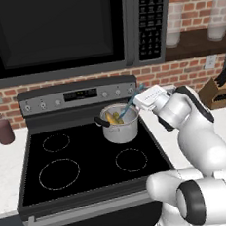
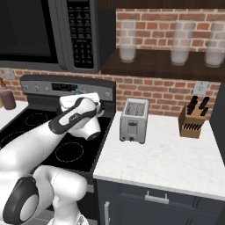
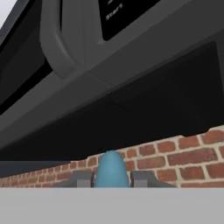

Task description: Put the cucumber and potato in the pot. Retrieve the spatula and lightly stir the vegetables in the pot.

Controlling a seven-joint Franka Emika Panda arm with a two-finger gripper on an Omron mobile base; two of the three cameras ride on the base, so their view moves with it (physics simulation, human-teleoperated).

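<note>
Stove point(image 1: 90, 161): black glass top between pale counters, with the microwave point(image 1: 53, 32) hung low above it, so headroom over the back burners is limited. Its four rings are bare except the rear right one.

Arm point(image 1: 196, 141): reaches in from the right of the stove with the wrist bent toward the rear burner, a pose that lets the tool enter the pot at a slant instead of from straight above, probably because of the microwave overhead.

Toaster point(image 2: 134, 119) and knife block point(image 2: 192, 118): stand on the right counter, well apart from the working area.

Pot point(image 1: 120, 124): sits on the rear right ring, near the control panel. Its rim is open and both handles are free.

Gripper point(image 3: 112, 179): jaws closed tight on the spatula point(image 1: 132, 102), whose blue-grey handle shows between the fingertips in the hand view. The shaft slopes down over the pot's right rim, its lower end inside.

Vegetables point(image 1: 114, 118): two yellowish pieces lying together inside the pot, toward its left side, leaving room on the right for a light stirring sweep.
</note>
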